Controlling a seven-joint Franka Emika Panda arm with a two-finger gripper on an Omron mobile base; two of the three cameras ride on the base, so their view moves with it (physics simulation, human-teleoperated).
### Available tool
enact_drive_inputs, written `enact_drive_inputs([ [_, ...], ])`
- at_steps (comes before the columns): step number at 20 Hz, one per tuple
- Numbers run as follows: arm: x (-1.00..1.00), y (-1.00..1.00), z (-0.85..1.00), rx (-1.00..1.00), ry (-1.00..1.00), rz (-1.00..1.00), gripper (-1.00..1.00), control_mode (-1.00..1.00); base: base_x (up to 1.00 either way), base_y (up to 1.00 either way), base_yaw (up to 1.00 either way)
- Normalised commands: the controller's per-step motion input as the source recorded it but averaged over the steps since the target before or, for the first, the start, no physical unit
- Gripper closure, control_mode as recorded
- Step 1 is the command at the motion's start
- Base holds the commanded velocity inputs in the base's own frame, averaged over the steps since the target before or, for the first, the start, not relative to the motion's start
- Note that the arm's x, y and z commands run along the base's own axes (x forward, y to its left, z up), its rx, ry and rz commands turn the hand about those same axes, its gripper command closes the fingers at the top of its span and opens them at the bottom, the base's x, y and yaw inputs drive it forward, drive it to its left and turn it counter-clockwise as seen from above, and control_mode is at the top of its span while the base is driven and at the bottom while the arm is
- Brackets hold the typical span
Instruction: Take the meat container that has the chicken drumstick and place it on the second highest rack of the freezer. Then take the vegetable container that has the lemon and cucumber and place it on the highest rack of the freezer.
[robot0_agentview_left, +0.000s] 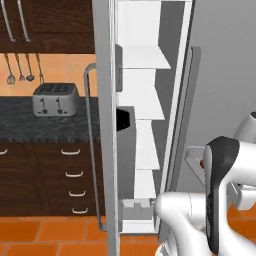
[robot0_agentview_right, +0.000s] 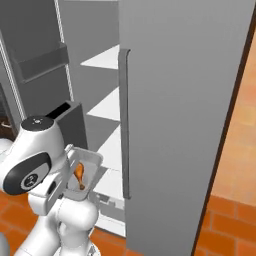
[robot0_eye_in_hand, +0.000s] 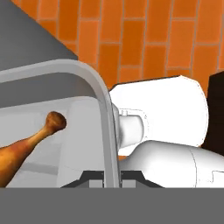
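Pincer (robot0_eye_in_hand: 111, 181) pinching the rim of the meat container (robot0_agentview_right: 82, 172) with the chicken drumstick (robot0_eye_in_hand: 26, 146) inside, carried low before the open freezer, second highest rack (robot0_agentview_right: 107, 107) above and ahead, unfilled; vegetable container not yet fetched.

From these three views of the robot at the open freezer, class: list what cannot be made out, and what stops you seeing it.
- Meat container: right base view, its lower part hidden behind the arm.
- Chicken drumstick: hand view, its thick end cut off by the left edge.
- Hand: hand view, all but the finger tips cut off by the grey band below the container's rim, though it is shut on that rim.
- Freezer shelves: left base view, the inner left parts hidden by the door's edge.
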Motion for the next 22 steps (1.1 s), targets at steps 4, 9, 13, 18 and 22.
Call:
enact_drive_inputs([
  [4,0.0,0.0,0.0,0.0,0.0,0.0,1.0,1.0,0.06,-0.67,0.36],
  [9,0.0,0.0,0.0,0.0,0.0,0.0,1.0,1.0,0.36,-0.07,0.17],
  [13,0.0,0.0,0.0,0.0,0.0,0.0,1.0,1.0,0.05,0.01,0.15],
  [18,0.0,0.0,0.0,0.0,0.0,0.0,1.0,1.0,0.18,0.0,0.14],
  [22,0.0,0.0,0.0,0.0,0.0,0.0,1.0,1.0,0.34,0.0,0.11],
])
